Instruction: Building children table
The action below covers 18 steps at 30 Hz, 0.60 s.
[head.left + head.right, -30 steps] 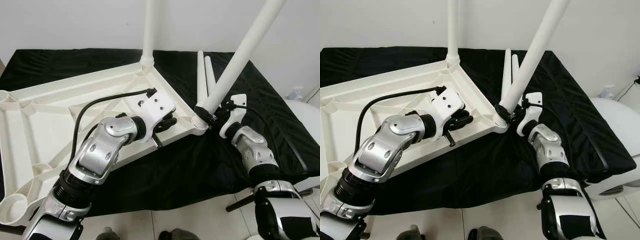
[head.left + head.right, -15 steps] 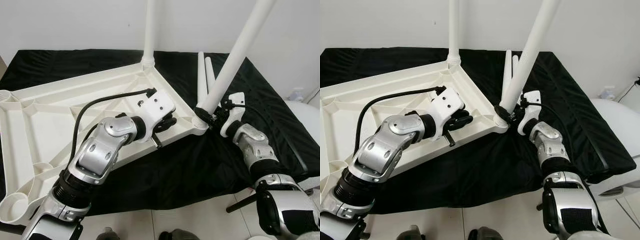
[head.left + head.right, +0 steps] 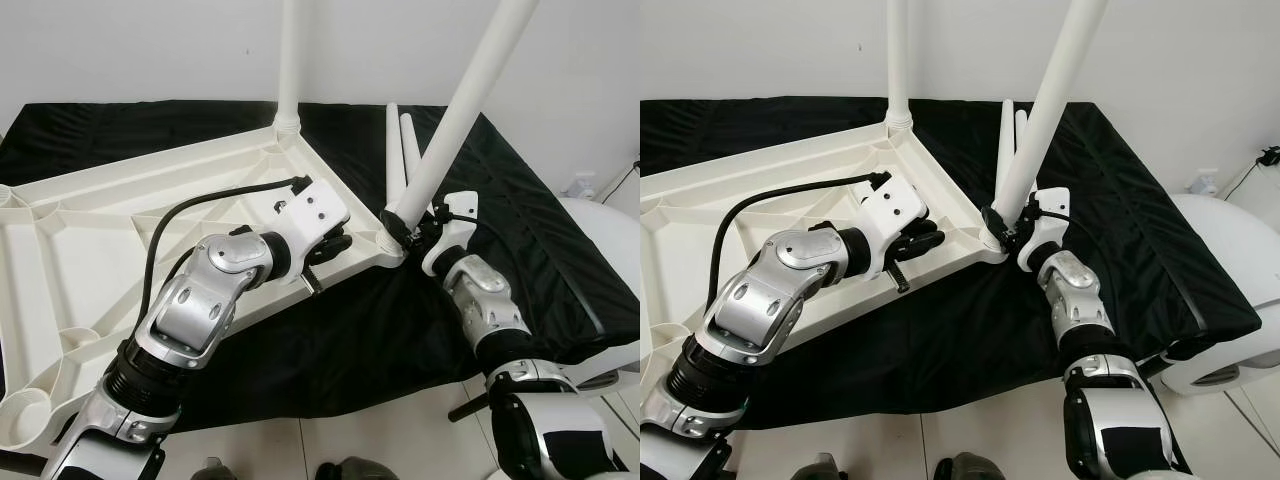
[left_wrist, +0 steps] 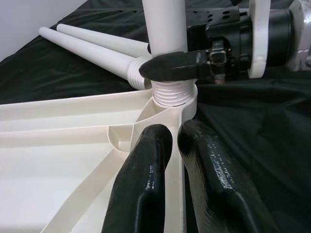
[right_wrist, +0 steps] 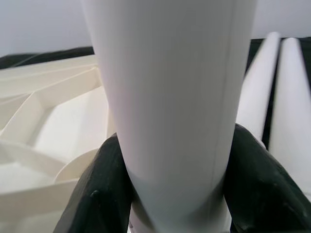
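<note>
a plain white wall stands behind a surface (image 3: 560, 270) draped in black cloth, with pale floor tiles in front of it. an upside-down white plastic tabletop (image 3: 90, 240) lies on the cloth, its ribbed underside facing up and round sockets at its corners. one white leg (image 3: 289, 60) stands upright in the far corner socket. a second leg (image 3: 465, 105) rises tilted from the near right corner socket (image 3: 392, 240), leaning up and to the right. two spare legs (image 3: 1008, 135) lie side by side on the cloth just behind that corner, touching each other.

the right gripper (image 5: 167, 184) is at the base of the tilted leg, just above the threaded end, with its black fingers (image 5: 102, 194) pinching the leg from both sides. the silver right arm (image 3: 485, 310) reaches in from the lower right.

the left gripper (image 4: 167, 145) hovers above the tabletop's near edge, just left of the same corner, pointing toward it. its fingers (image 4: 146, 179) are pressed close together with only a thin gap, holding nothing. the silver left arm (image 3: 205, 300) bends in from the lower left, with a black cable looping over it.
</note>
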Available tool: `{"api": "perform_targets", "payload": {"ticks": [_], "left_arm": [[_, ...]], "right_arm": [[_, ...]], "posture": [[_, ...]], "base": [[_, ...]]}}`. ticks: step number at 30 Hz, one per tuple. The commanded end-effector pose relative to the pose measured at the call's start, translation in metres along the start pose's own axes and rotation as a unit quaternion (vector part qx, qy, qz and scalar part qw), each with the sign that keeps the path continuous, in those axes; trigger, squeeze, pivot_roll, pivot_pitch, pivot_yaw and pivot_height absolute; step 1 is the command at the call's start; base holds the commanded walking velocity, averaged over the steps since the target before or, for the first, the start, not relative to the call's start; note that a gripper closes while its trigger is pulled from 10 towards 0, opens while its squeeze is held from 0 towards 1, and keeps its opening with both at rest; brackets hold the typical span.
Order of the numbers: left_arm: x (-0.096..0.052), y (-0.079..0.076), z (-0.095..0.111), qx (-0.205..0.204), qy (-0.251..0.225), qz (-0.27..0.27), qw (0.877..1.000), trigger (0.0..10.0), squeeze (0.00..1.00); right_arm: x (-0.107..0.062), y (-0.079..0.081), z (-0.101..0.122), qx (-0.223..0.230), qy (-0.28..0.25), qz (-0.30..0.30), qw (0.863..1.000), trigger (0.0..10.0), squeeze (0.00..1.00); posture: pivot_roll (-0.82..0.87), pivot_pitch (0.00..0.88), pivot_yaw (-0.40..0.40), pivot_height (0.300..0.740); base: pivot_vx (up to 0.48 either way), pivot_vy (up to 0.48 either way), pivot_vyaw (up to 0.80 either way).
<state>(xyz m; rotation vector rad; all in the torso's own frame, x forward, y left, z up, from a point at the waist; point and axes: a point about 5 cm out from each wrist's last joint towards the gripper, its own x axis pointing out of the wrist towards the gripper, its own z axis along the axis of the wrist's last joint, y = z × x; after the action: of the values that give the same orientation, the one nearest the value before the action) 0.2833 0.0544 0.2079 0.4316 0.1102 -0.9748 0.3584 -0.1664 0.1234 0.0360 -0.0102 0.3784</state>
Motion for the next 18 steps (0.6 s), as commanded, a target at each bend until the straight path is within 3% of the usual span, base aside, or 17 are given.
{"api": "perform_targets", "payload": {"ticks": [1, 9, 16, 18], "left_arm": [[0.000, 0.001, 0.003, 0.003, -0.003, 0.016, 1.000, 10.0, 0.00], [0.000, 0.001, 0.003, 0.003, -0.003, 0.017, 1.000, 10.0, 0.00], [0.000, 0.001, 0.003, 0.003, -0.004, 0.018, 1.000, 10.0, 0.00], [0.000, 0.000, 0.003, 0.004, -0.005, 0.017, 1.000, 10.0, 0.00]], "right_arm": [[-0.018, -0.002, -0.044, 0.022, 0.097, -0.040, 0.994, 10.0, 0.00], [-0.010, 0.014, -0.041, 0.024, 0.068, -0.092, 0.993, 10.0, 0.00], [-0.004, 0.034, -0.038, 0.032, 0.051, -0.129, 0.990, 10.0, 0.00], [0.000, 0.048, -0.035, 0.034, 0.041, -0.156, 0.986, 10.0, 0.00]], "posture": [[0.03, 0.061, -0.063, 0.740], [0.03, 0.055, -0.068, 0.740], [0.04, 0.050, -0.075, 0.740], [0.04, 0.045, -0.076, 0.740]], "base": [[0.000, 0.000, 0.00], [0.000, 0.000, 0.00], [0.000, 0.000, 0.00], [0.000, 0.000, 0.00]]}}
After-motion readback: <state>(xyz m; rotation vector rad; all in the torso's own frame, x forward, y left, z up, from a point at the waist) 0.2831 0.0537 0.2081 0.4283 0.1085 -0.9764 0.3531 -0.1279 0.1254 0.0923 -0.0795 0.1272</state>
